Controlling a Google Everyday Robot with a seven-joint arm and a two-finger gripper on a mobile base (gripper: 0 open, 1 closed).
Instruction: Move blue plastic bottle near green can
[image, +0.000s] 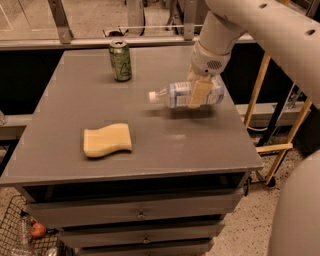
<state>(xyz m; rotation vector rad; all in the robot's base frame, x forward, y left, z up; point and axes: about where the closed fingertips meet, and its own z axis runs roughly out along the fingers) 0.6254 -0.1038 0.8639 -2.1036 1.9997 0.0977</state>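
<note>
Camera view: gripper (200, 97) clamps blue plastic bottle (176, 95) sideways (cap pointing left).

It is looking like a robot test lab: a grey drawer cabinet (100, 215) is standing on speckled flooring (245, 230), a wire basket (15, 235) is sitting lower left, and right of centre the gripper (199, 97) is clasping the blue plastic bottle (177, 94).

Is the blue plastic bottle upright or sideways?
Sideways: the blue plastic bottle is horizontal, cap pointing left, clamped in the gripper just above the table, near its right edge.
</note>
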